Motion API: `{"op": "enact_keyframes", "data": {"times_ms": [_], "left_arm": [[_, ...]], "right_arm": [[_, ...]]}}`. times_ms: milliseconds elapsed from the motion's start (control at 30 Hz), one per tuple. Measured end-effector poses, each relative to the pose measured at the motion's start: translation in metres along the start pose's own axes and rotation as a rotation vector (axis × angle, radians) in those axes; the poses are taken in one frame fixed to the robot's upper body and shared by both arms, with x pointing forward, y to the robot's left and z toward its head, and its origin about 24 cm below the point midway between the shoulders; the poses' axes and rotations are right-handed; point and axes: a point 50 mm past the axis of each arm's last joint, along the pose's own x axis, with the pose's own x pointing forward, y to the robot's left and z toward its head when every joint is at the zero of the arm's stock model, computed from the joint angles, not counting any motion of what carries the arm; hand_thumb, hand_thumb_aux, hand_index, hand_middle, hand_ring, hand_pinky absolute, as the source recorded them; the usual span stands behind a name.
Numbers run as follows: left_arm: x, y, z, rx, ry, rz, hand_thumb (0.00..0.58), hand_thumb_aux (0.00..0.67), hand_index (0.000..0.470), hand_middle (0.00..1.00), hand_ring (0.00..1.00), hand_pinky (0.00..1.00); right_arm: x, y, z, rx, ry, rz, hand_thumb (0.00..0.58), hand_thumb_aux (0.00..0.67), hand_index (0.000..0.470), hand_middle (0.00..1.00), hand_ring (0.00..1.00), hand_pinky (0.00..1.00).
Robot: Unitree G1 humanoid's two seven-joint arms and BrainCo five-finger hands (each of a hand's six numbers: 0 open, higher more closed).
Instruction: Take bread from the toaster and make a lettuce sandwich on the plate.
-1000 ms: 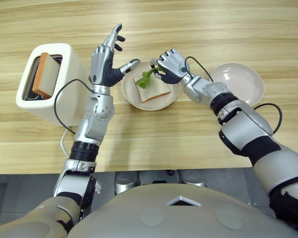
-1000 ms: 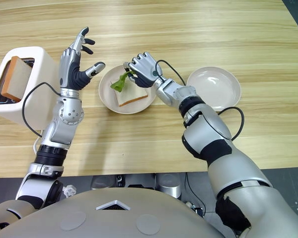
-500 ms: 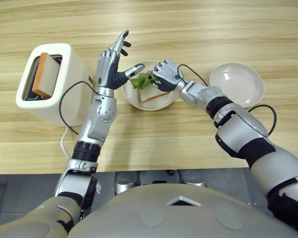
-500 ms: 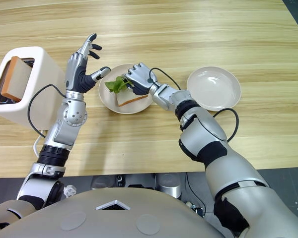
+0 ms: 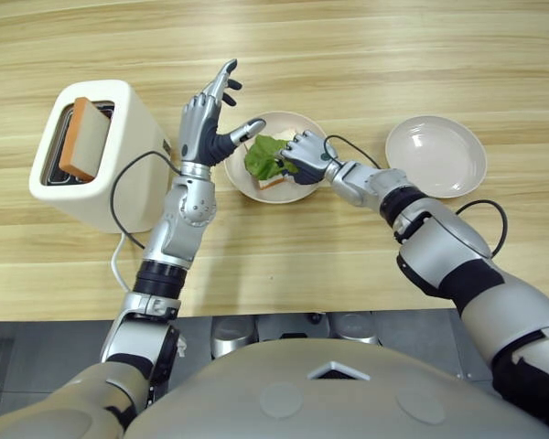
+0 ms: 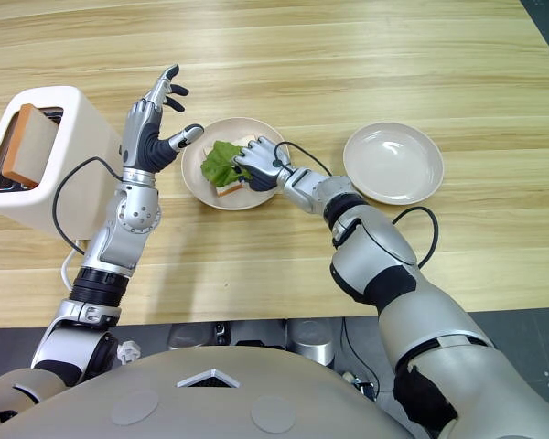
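A white toaster (image 5: 119, 174) stands at the left with one bread slice (image 5: 82, 137) upright in its slot. The plate (image 5: 291, 120) in the middle carries a bread slice (image 6: 221, 189) with a green lettuce leaf (image 5: 263, 156) spread over it. My right hand (image 5: 306, 155) is low over the plate, fingers curled on the leaf's right edge. My left hand (image 5: 209, 117) is raised between the toaster and the plate's left rim, fingers spread and holding nothing.
A second, bare white plate (image 5: 436, 155) sits to the right of the sandwich plate. A black cable (image 5: 128, 178) hangs across the toaster's front. The wooden table (image 5: 348, 55) stretches away behind everything.
My right hand has carried the lettuce down and to the left, and the leaf now lies flat on the bread. My left hand shifted slightly right toward the plate.
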Motion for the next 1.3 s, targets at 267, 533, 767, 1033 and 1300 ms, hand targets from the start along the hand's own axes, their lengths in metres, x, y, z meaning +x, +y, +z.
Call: {"op": "enact_keyframes", "data": {"times_ms": [267,533,767,1033,1300], "left_arm": [[0.000,0.000,0.000,-0.003,0.000,-0.005,0.000,0.000,0.000,0.00,0.00,0.00],[0.008,0.028,0.012,0.004,-0.072,0.083,0.000,0.000,0.000,0.00,0.00,0.00],[0.012,0.076,0.041,-0.038,-0.181,0.228,0.000,0.000,0.000,0.00,0.00,0.00],[-0.015,0.143,0.072,0.071,-0.284,0.422,0.000,0.000,0.000,0.00,0.00,0.00],[-0.060,0.171,-0.004,0.409,0.157,0.453,0.000,0.000,0.000,0.00,0.00,0.00]], "right_arm": [[-0.004,-0.005,-0.009,-0.013,0.031,-0.040,0.000,0.000,0.000,0.00,0.00,0.00],[-0.009,-0.049,-0.036,-0.017,0.052,-0.274,0.000,0.000,0.000,0.00,0.00,0.00],[-0.032,-0.086,-0.062,0.007,0.076,-0.484,0.000,0.000,0.000,0.00,0.00,0.00],[-0.071,-0.106,-0.074,0.133,0.122,-0.737,0.000,0.000,0.000,0.00,0.00,0.00],[-0.093,-0.105,-0.074,0.218,0.170,-0.824,0.000,0.000,0.000,0.00,0.00,0.00]]}}
